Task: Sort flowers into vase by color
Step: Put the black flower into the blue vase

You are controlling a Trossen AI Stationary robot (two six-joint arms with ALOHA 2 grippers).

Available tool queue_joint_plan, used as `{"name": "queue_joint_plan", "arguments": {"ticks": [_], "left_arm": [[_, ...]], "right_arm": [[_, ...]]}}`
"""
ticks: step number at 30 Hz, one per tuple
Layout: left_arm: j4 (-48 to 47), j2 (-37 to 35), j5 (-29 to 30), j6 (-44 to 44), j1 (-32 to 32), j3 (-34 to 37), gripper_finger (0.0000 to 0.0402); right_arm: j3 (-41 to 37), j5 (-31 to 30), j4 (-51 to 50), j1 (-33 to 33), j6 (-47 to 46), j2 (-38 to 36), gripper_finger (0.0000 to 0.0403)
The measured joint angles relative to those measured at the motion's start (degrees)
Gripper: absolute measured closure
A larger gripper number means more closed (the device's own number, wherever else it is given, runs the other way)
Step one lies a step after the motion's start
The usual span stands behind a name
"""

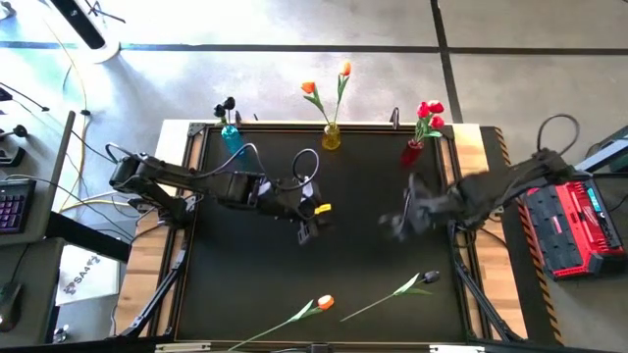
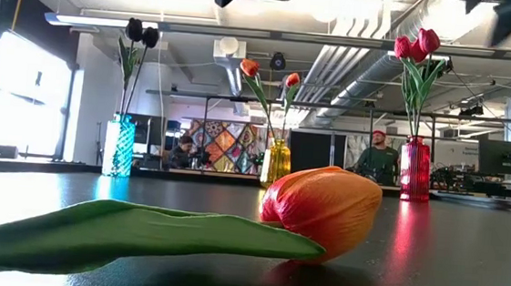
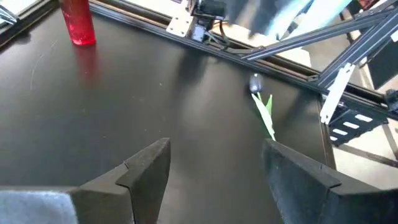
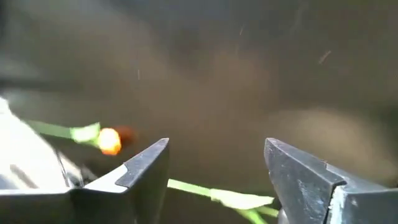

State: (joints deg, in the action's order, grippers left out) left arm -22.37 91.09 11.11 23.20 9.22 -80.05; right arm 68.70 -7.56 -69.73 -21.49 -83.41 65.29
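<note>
Two flowers lie flat on the black table (image 1: pixel 245 265) near its front edge: an orange tulip (image 1: pixel 325 303) (image 2: pixel 323 209) (image 4: pixel 110 140) and a black-headed tulip (image 1: pixel 430 278) (image 3: pixel 255 83), with their green stems running toward the front left. My left gripper (image 1: pixel 310 231) (image 3: pixel 214 168) hangs open above mid-table, with nothing between its fingers. My right gripper (image 1: pixel 397 225) (image 4: pixel 214 168) is open too, in the air right of centre, above the lying flowers. At the far edge stand a blue vase (image 1: pixel 233 138) with black flowers, a yellow vase (image 1: pixel 332 136) with orange ones and a red vase (image 1: pixel 412 152) (image 3: pixel 78 23) with red ones.
A metal frame rail (image 3: pixel 273 53) runs along the table's edges. A red case (image 1: pixel 572 227) sits beyond the right edge and a keyboard (image 1: pixel 10 208) beyond the left. Bare tabletop lies between the vases and the lying flowers. People show in the room behind the table (image 2: pixel 379 157).
</note>
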Motion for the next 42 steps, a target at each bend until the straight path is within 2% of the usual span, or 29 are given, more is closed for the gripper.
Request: {"name": "queue_joint_plan", "arguments": {"ticks": [5,12,17,19,24,30,36,42], "left_arm": [[0.0,0.0,-3.0,-0.8,0.0,0.0,0.0165],[0.0,0.4,-5.7,0.5,0.0,0.0,0.0165],[1.3,1.5,-6.1,0.7,1.2,1.5,0.0165],[0.6,2.7,-6.2,2.1,1.6,2.0,0.0165],[1.1,5.2,-6.2,5.4,2.2,2.0,0.0165],[3.8,9.3,-6.6,6.8,2.5,2.0,0.0165],[5.9,12.8,-8.2,6.8,2.3,2.0,0.0165],[5.6,13.2,-8.3,8.7,2.3,2.0,0.0165]], "right_arm": [[-9.2,1.4,11.8,-9.2,1.3,0.0,0.0153],[-16.9,-1.6,13.1,-17.2,10.0,0.0,0.0153],[-25.8,5.6,27.6,-22.4,12.9,0.0,0.0153],[-28.2,6.7,30.8,-24.9,12.4,0.3,0.0155],[-29.3,7.3,26.5,-29.0,14.1,0.8,0.0182],[-29.3,7.2,26.2,-30.2,24.8,1.8,0.0218],[-29.3,4.4,26.7,-30.3,34.1,4.4,0.0222],[-29.3,5.8,27.9,-30.3,37.2,10.0,0.0222]]}}
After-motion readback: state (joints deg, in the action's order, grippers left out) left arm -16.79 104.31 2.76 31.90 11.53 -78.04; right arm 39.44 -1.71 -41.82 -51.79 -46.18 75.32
